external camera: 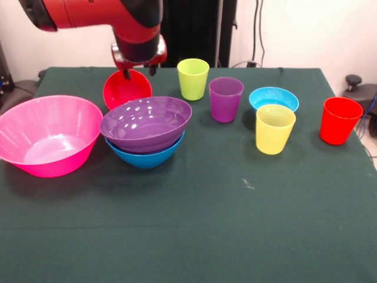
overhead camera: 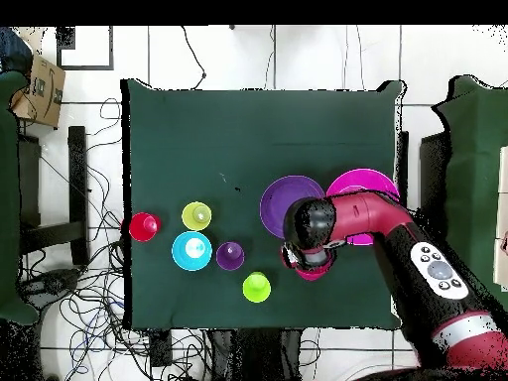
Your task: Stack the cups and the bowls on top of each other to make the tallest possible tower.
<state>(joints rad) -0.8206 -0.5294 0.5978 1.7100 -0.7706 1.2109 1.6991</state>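
Large purple bowl point(external camera: 146, 122) sat nested in medium blue bowl point(external camera: 145, 154), slightly tilted, mouth up. Pink bowl point(external camera: 49, 135) held nothing. Pincer point(external camera: 139, 72) was at far rim of small red bowl point(external camera: 126, 89), which was tipped with its mouth toward the camera. Four cups — lime point(external camera: 192, 78), purple point(external camera: 225, 99), yellow point(external camera: 274, 128), red point(external camera: 340, 120) — stood upright and apart on the counter point(external camera: 194, 218). Light blue bowl point(external camera: 274, 98) sat behind the yellow cup.

We see only a sliver of the small round red plastic bowl point(overhead camera: 310, 275) overhead, under the red-and-black arm point(overhead camera: 342, 220), which also covers much of the very large pink plastic bowl point(overhead camera: 374, 182). The medium blue plastic bowl point(external camera: 145, 157) shows only its lower wall beneath the large purple plastic bowl point(external camera: 146, 122). Whether the gripper point(external camera: 139, 72) grips anything, we cannot tell.
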